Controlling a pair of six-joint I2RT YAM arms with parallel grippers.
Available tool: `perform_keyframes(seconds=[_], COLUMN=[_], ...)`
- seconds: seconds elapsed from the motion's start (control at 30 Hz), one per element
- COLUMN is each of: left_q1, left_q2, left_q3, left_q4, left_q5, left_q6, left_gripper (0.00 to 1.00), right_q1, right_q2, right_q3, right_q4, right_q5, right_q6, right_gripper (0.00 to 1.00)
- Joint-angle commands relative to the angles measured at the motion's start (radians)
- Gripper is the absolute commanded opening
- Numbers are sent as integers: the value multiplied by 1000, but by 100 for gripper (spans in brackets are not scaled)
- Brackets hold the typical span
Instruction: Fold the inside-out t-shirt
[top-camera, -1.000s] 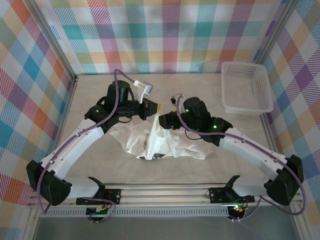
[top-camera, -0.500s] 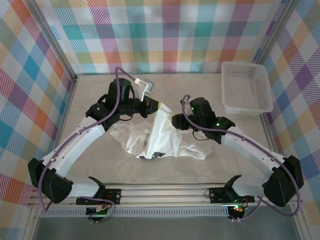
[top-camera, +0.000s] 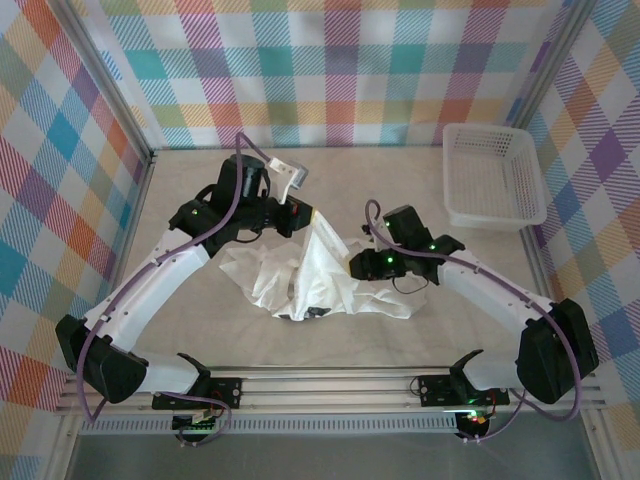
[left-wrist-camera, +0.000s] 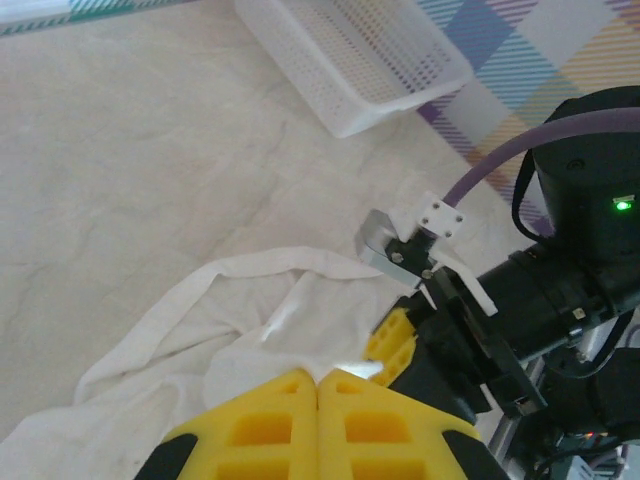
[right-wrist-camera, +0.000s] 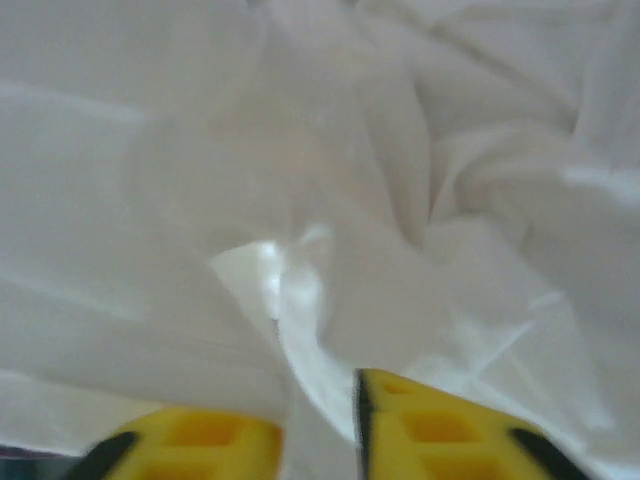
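Item: inside-out t-shirt (top-camera: 335, 285), white, a crumpled heap left of and nearer than the mesh basket (top-camera: 495, 185). No fold made yet, so all the folding is judged outstanding.
Right gripper (right-wrist-camera: 318, 405), left of the basket: fingers narrowly parted around a cloth ridge, grip uncertain.
Left gripper (left-wrist-camera: 318, 378), further left: pressed together, pinching a lifted shirt edge.

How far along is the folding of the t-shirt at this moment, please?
Done: no fold yet; the t-shirt lies crumpled. In hand: the left gripper holds a part of it lifted with shut jaws; the right gripper has cloth between its jaws, grip unclear. Left: spreading flat and every fold.
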Motion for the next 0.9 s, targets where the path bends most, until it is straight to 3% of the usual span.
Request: perform_keyframes(seconds=[0.0, 0.1, 0.2, 0.27, 0.37, 0.4, 0.5, 0.53, 0.7, 0.87], left_q1=[-9, -10, -26, -71, -167, -196, -231, -230, -220, -172], left_q2=[-26, -9, 33, 63, 119, 137, 152, 143, 82, 117], left_q3=[23, 9, -1, -7, -7, -3, -17, -29, -56, -90], left_q4=[12, 88, 169, 220, 263, 258, 249, 254, 212, 34], left_q5=[-42, -23, 41, 87, 138, 142, 134, 128, -2, -289], left_q6=[16, -24, -54, -51, -28, -9, 35, 44, 65, -155], left_gripper=[0, 0, 0, 0, 0, 6, 48, 57, 71, 78], right_q1=[-9, -12, -37, -70, -119, -129, -134, -134, -134, -139], right_q2=[-26, -85, -156, -208, -325, -373, -526, -582, -732, -549], right_q3=[-21, 0, -22, -92, -221, -248, -248, -235, -170, -122], right_q4=[-40, -34, -107, -150, -216, -241, -329, -357, -330, -337], right_q5=[-127, -152, 38, 176, 273, 282, 327, 351, 409, 428], right_q6=[-36, -61, -33, 10, 66, 79, 134, 166, 275, 268], right_gripper=[8, 3, 8, 22, 57, 63, 69, 69, 69, 71])
